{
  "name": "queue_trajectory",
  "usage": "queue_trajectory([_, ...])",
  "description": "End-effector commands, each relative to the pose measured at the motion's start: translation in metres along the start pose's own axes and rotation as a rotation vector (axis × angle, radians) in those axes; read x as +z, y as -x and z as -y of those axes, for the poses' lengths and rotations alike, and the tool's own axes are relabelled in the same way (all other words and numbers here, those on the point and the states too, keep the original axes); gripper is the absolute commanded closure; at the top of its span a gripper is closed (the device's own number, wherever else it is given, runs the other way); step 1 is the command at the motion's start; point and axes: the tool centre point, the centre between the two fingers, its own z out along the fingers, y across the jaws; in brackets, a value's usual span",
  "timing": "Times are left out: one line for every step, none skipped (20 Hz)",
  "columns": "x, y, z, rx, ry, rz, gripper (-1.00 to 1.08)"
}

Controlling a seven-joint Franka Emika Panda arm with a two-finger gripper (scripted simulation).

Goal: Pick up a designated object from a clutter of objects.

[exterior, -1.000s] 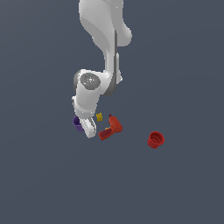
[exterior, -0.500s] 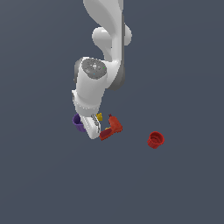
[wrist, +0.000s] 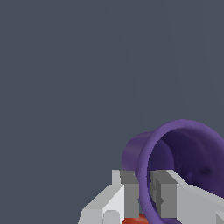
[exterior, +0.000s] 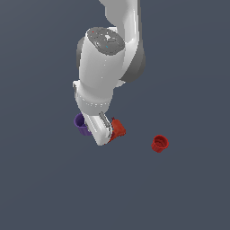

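Note:
The purple cup (exterior: 80, 124) stands with its open top up, at the exterior view's left of my gripper (exterior: 99, 136). In the wrist view the cup (wrist: 183, 148) fills the corner, and my gripper (wrist: 145, 192) has one finger (wrist: 128, 189) outside its wall and the other finger (wrist: 165, 192) inside, closed on the rim. The red drill-shaped toy (exterior: 117, 129) lies just to the exterior view's right of the gripper; a bit of red (wrist: 135, 219) shows under the fingers. The red cup (exterior: 159, 143) stands apart, further right. The yellow block is hidden behind my arm.
My large white arm (exterior: 105, 67) covers the upper middle of the exterior view. The grey floor (exterior: 54, 188) runs flat all around the objects.
The arm's hand looks much larger and nearer the camera than before and now hides the yellow block. The purple cup has shifted slightly. The red cup and the red toy stay put.

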Motion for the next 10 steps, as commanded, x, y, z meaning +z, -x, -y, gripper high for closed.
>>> queue_trajectory([-0.021,-0.005,0.011,0.0,-0.001,0.0,1.08])
queue_trajectory([-0.029,-0.006,0.015,0.0,-0.001,0.0,1.08])
queue_trajectory([-0.036,-0.008,0.019,0.0,-0.001,0.0,1.08])
queue_trajectory([-0.043,-0.009,0.022,0.0,-0.001,0.0,1.08])
queue_trajectory([-0.05,-0.011,0.026,0.0,-0.001,0.0,1.08])
queue_trajectory([-0.057,-0.013,0.03,0.0,0.0,0.0,1.08])
queue_trajectory([-0.063,-0.014,0.033,0.0,0.0,0.0,1.08])
queue_trajectory([-0.07,-0.016,0.037,0.0,0.0,0.0,1.08])
queue_trajectory([-0.076,-0.017,0.04,0.0,0.0,0.0,1.08])
queue_trajectory([-0.082,-0.018,0.043,0.001,0.0,-0.001,1.08])
